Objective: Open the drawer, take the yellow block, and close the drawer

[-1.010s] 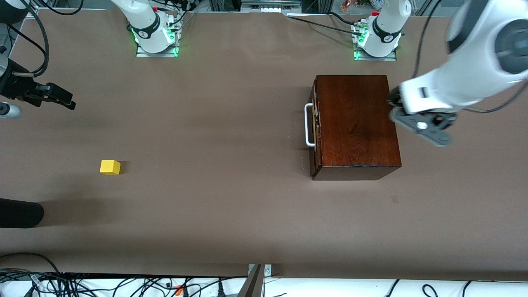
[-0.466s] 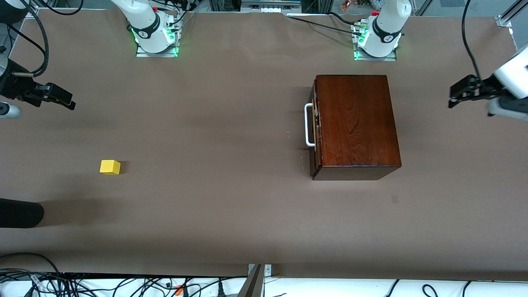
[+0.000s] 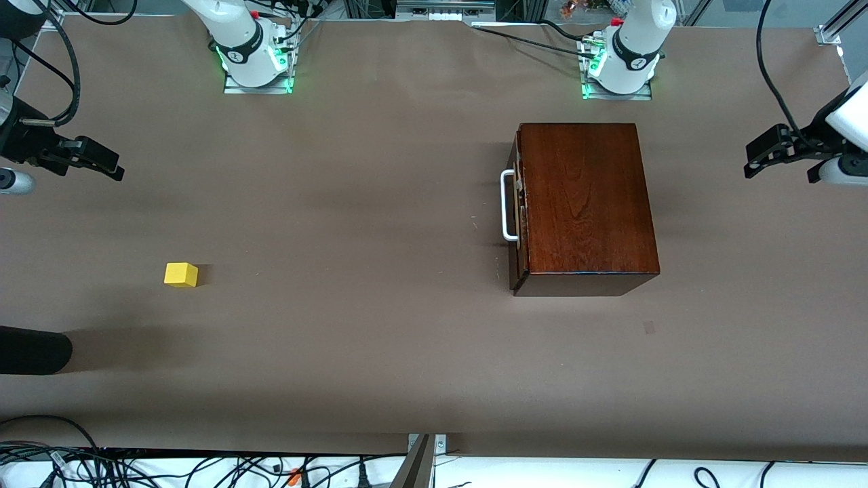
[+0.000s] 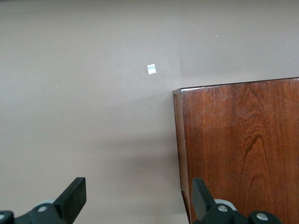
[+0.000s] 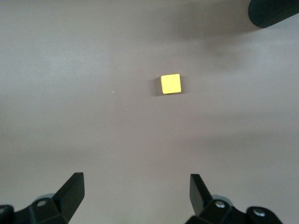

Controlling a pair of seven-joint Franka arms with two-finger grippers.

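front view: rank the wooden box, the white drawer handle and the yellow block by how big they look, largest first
1. wooden box, by far the largest.
2. white drawer handle, long but thin.
3. yellow block, smallest.
The box and the block sit on the table, and the handle is on the box, so the ranking is safe.

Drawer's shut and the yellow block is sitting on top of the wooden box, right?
Not quite. The drawer is shut, but the yellow block sits on the table toward the right arm's end, apart from the wooden box. The front view shows it.
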